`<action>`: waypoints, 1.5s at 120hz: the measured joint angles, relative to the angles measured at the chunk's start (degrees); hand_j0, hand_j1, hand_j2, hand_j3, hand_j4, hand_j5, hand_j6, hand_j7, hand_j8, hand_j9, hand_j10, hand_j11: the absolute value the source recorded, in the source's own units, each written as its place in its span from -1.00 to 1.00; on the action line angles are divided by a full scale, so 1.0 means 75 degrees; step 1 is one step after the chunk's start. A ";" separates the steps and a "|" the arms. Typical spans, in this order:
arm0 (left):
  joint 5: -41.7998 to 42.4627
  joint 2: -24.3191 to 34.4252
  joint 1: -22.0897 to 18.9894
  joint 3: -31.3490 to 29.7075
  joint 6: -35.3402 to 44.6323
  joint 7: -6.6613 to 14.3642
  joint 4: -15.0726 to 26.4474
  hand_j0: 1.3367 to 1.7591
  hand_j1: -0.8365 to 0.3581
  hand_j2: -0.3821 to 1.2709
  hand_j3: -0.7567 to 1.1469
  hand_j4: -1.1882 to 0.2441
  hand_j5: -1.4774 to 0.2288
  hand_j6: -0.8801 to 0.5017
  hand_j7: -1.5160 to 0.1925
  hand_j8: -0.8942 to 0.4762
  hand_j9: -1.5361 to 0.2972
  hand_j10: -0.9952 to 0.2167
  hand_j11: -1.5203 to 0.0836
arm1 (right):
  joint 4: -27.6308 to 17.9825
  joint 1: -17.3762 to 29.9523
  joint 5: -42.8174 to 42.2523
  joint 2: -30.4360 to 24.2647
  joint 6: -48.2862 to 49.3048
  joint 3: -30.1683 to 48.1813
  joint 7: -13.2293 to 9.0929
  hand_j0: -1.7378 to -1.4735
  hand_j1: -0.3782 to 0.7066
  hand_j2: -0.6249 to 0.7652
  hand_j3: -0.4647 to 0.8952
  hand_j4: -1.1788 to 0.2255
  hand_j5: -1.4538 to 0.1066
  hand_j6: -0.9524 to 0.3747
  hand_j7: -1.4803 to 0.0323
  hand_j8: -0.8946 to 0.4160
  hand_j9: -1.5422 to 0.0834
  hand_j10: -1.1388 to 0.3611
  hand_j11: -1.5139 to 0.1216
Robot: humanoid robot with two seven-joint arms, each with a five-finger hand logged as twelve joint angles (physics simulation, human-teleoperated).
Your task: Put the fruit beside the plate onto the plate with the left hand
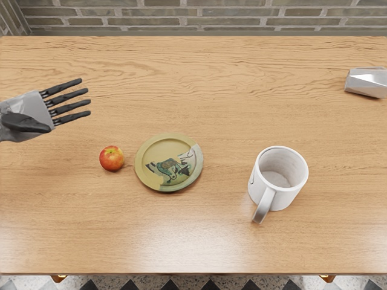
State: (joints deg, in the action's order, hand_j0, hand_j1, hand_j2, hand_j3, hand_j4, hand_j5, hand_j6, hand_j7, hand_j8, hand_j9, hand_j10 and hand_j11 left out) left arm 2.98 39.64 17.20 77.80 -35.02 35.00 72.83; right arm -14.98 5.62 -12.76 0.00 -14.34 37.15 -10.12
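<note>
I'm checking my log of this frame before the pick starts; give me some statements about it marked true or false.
The apple lies on the plate. False: it sits on the table left of the plate.
The left hand is open and holds nothing. True.
The mug lies on its side. False: it stands upright.
The left hand is apart from the apple. True.
The right arm shows at the right edge. True.

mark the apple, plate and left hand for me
apple (112,158), head view, centre of its red skin.
plate (140,164), head view, left rim.
left hand (41,110), head view, palm by the finger bases.
</note>
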 joint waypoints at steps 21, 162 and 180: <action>-0.1003 0.0026 0.1014 -0.0136 0.0000 0.0000 -0.0139 0.52 0.93 -0.53 -0.20 0.62 0.69 0.24 0.73 0.27 0.64 0.60 0.85 | 0.0013 0.0001 0.0000 0.0000 0.0002 0.0002 -0.0001 -0.40 -0.95 -0.10 -0.32 0.68 0.86 0.44 0.96 0.37 0.90 0.52 0.85; -0.8524 -0.1057 0.4481 -0.5575 0.0003 0.0000 0.0171 0.51 -0.04 -0.34 -0.20 -0.12 -0.13 -0.54 -0.08 -0.29 -0.13 -0.14 -0.03 | 0.0017 0.0003 0.0002 0.0000 0.0002 0.0003 0.0001 -0.40 -0.95 -0.10 -0.32 0.68 0.86 0.44 0.96 0.37 0.90 0.52 0.85; -0.8496 -0.0985 0.4748 -0.5583 -0.0010 0.0001 0.0138 0.51 -0.07 -0.20 -0.20 -0.21 -0.25 -0.62 -0.21 -0.28 -0.24 -0.16 -0.15 | 0.0016 0.0002 0.0001 0.0000 0.0002 0.0003 0.0001 -0.40 -0.95 -0.10 -0.32 0.68 0.86 0.44 0.96 0.37 0.90 0.52 0.85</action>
State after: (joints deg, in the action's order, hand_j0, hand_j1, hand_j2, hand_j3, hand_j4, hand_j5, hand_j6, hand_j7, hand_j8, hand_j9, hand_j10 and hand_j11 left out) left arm -60.74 32.25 52.81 35.94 -35.09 35.01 73.87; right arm -14.85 5.64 -12.75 0.00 -14.33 37.18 -10.11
